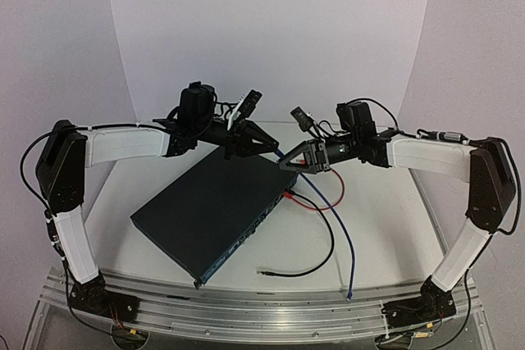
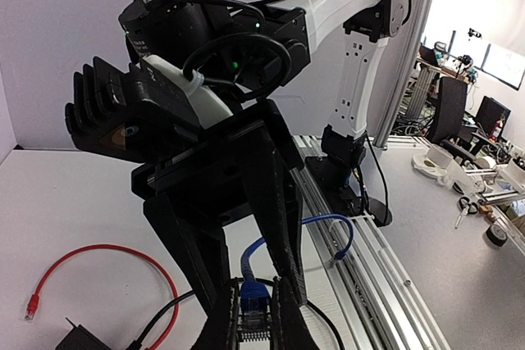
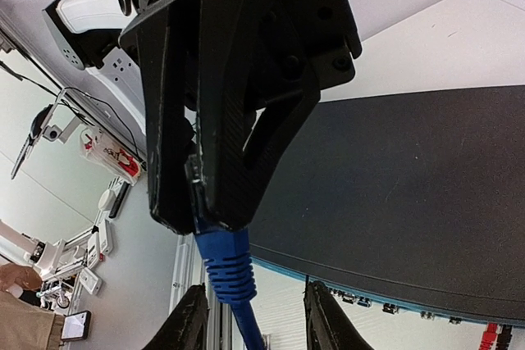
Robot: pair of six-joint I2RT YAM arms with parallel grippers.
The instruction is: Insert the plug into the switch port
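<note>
Matt dark metal switch (image 1: 209, 211), ribbed rubbery blue plug (image 3: 225, 266), matt black plastic left claw (image 3: 197, 212), smooth white table (image 1: 394, 231).

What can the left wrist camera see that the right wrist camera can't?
Only the left wrist view shows the right arm and a red cable's loose end on the table. Only the right wrist view shows the row of ports along the switch. Both show the blue plug pinched in the left gripper, with the right gripper open around its cable.
</note>
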